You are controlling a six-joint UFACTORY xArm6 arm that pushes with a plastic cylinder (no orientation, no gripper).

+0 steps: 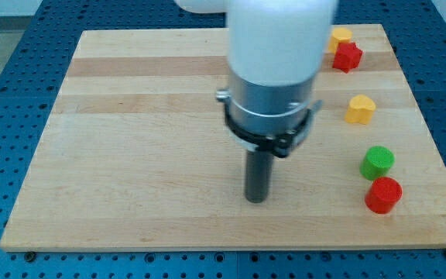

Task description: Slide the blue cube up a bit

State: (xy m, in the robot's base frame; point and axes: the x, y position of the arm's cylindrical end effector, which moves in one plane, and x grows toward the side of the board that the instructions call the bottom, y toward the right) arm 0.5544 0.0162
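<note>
No blue cube shows anywhere in the camera view; it may be hidden behind the arm. My tip (256, 199) rests on the wooden board (130, 155) a little below and right of its middle. The arm's white and silver body (273, 70) rises from it and covers the board's upper middle. The nearest visible blocks, a green cylinder (377, 162) and a red cylinder (383, 194), lie well to the tip's right, apart from it.
A yellow heart-like block (360, 109) lies at the right. A red star-like block (347, 56) and a yellow block (340, 36) touching it sit at the top right corner. A blue perforated table (6, 46) surrounds the board.
</note>
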